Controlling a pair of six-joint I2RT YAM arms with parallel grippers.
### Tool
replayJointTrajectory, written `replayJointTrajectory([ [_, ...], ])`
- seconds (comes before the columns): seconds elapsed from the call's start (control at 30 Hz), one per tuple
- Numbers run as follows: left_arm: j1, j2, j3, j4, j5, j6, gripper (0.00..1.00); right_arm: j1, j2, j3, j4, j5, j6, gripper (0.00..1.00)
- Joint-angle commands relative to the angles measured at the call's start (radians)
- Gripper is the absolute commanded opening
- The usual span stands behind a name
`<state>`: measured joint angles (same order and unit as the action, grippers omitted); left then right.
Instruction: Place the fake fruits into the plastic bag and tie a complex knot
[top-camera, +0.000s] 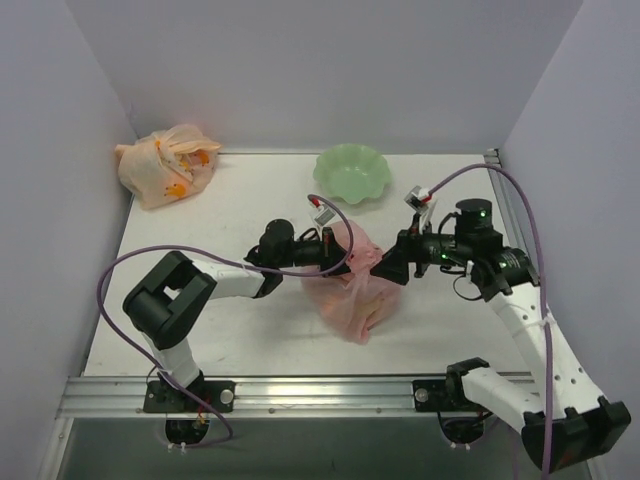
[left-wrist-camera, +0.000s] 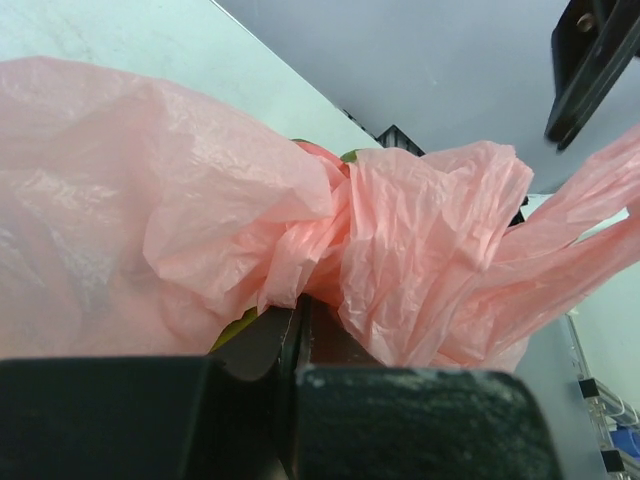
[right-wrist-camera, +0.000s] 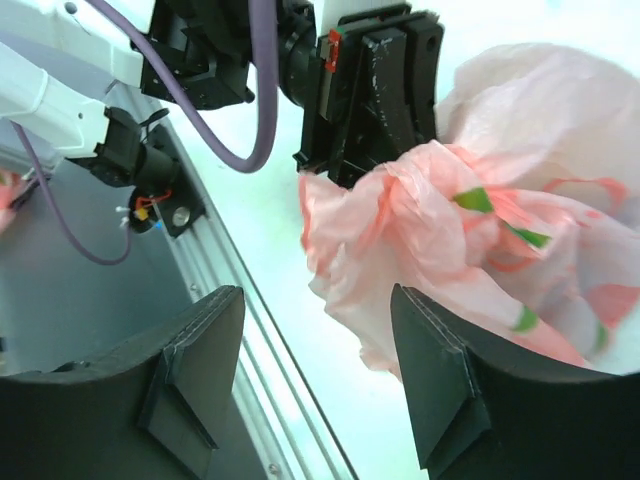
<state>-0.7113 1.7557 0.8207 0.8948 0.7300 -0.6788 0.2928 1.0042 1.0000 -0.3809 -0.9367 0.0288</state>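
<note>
The pink plastic bag (top-camera: 350, 285) lies bunched at the table's middle, its top twisted into a knot-like gather (left-wrist-camera: 340, 235). My left gripper (top-camera: 335, 250) is shut on a fold of the bag (left-wrist-camera: 300, 305) just below that gather. My right gripper (top-camera: 385, 268) is open just right of the bag; its fingers (right-wrist-camera: 190, 370) stand apart with the bag's edge (right-wrist-camera: 450, 250) in front of them, not touching. The fake fruits are inside the bag: only green patches (right-wrist-camera: 475, 200), a red bit (left-wrist-camera: 320, 152) and a yellow-green sliver (left-wrist-camera: 235, 328) show through.
A pale green bowl (top-camera: 350, 173) stands at the back centre. A tied pale orange bag (top-camera: 167, 165) lies in the back left corner. A metal rail (top-camera: 300, 392) runs along the front edge. Walls close in the left, back and right.
</note>
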Motion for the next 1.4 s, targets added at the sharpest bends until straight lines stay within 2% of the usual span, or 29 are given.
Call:
replayJointTrajectory([
  [0.0, -0.005, 0.013, 0.024, 0.084, 0.046, -0.021, 0.00, -0.062, -0.050, 0.011, -0.139, -0.010, -0.102, 0.60],
  [0.1, -0.007, 0.014, 0.020, 0.081, 0.071, -0.015, 0.00, -0.144, 0.003, -0.009, -0.136, -0.016, -0.125, 0.44],
  [0.13, -0.005, 0.014, 0.018, 0.079, 0.075, -0.015, 0.00, -0.168, 0.026, -0.011, -0.128, -0.027, -0.125, 0.32],
  [0.2, -0.005, 0.013, 0.011, 0.079, 0.086, -0.015, 0.00, -0.216, 0.106, -0.023, -0.102, -0.028, -0.118, 0.20],
  [0.27, -0.005, 0.010, 0.008, 0.079, 0.091, -0.016, 0.00, -0.221, 0.149, -0.035, -0.035, -0.010, -0.106, 0.14],
  [0.37, -0.008, 0.014, 0.011, 0.079, 0.095, -0.018, 0.00, -0.209, 0.204, -0.063, 0.094, -0.017, -0.040, 0.11],
  [0.5, -0.010, 0.021, 0.026, 0.084, 0.092, -0.027, 0.00, -0.149, 0.224, -0.080, 0.155, -0.005, -0.029, 0.13],
  [0.67, -0.011, 0.031, 0.058, 0.104, 0.089, -0.059, 0.00, -0.063, 0.214, -0.147, 0.177, -0.017, -0.029, 0.25],
  [0.77, -0.007, 0.021, 0.078, 0.121, 0.100, -0.097, 0.00, -0.031, 0.205, -0.181, 0.210, -0.011, 0.011, 0.37],
  [0.8, -0.001, 0.015, 0.087, 0.128, 0.111, -0.106, 0.00, -0.026, 0.197, -0.202, 0.226, -0.008, 0.025, 0.44],
  [0.93, -0.002, -0.015, 0.087, 0.138, 0.157, -0.149, 0.00, 0.012, 0.192, -0.235, 0.357, 0.010, 0.112, 0.55],
  [1.17, -0.016, -0.015, 0.040, 0.194, 0.224, -0.179, 0.00, 0.031, 0.250, -0.212, 0.654, -0.014, 0.336, 0.54],
  [1.37, -0.031, 0.008, 0.052, 0.312, 0.305, -0.274, 0.00, 0.080, 0.287, -0.190, 0.706, -0.027, 0.392, 0.54],
])
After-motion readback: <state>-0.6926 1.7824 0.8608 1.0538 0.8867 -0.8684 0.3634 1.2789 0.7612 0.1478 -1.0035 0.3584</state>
